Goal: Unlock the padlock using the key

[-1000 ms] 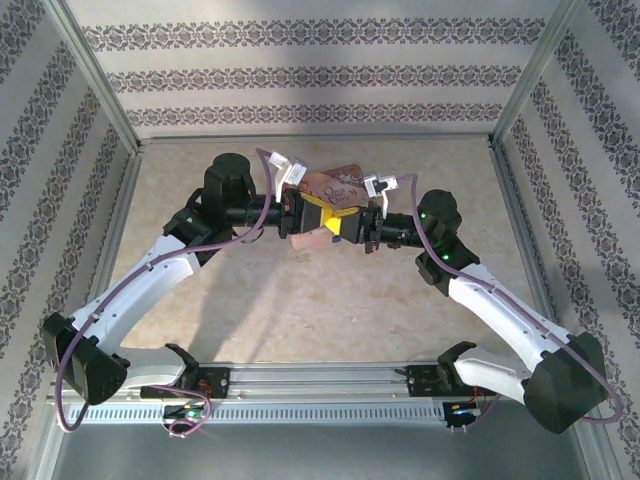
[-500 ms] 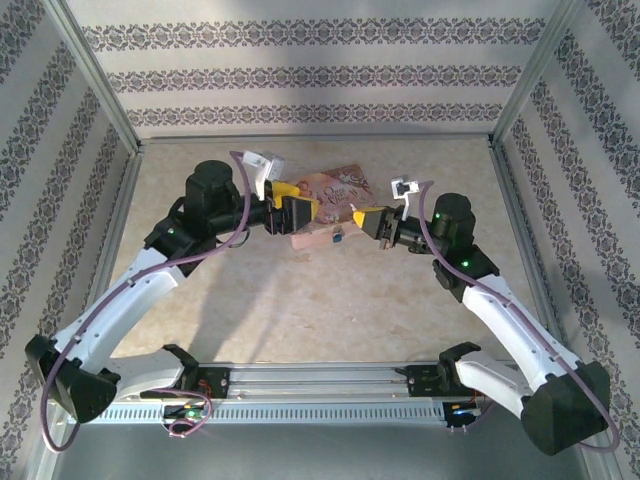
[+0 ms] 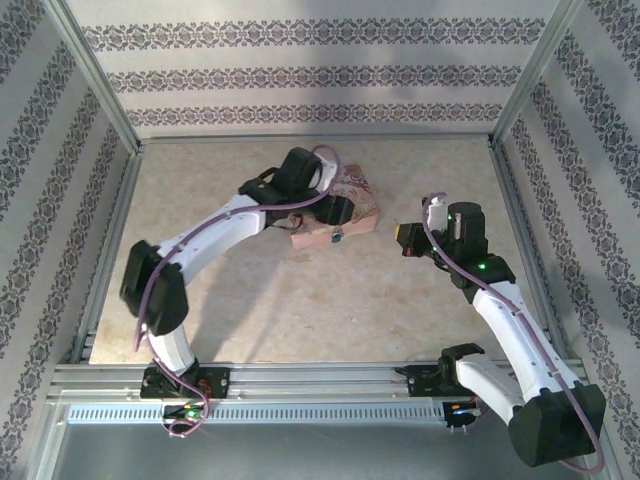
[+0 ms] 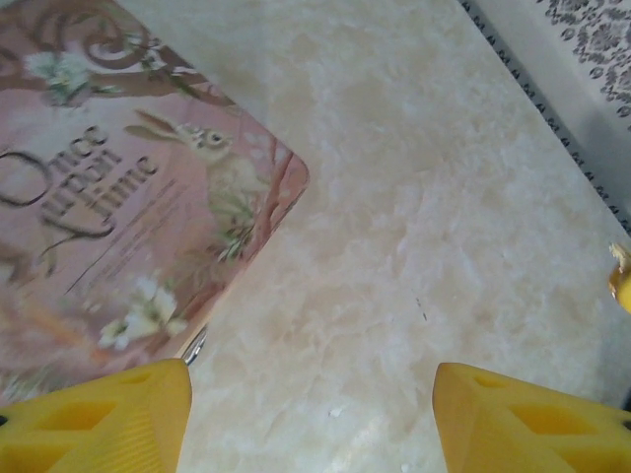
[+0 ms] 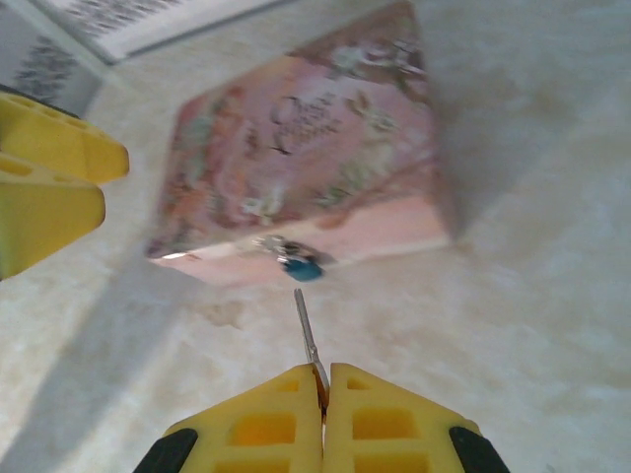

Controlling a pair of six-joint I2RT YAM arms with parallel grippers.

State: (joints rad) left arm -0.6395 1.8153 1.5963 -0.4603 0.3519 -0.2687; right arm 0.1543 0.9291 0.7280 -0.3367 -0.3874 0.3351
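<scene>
Lab test cell: aluminium frame [image 3: 320, 375], wallpapered panels [image 3: 310, 75], marbled tabletop [image 3: 300, 310]

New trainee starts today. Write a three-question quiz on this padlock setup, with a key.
1. Which gripper is shut on the key? A) left B) right C) neither
2. True or false: the key's tip is already inside the padlock.
3. What does the padlock hang on?
Key: 1 B: the right gripper pinches it, and the left gripper is open. 2 False: a gap separates them. 3 The front side of the pink tin.
</scene>
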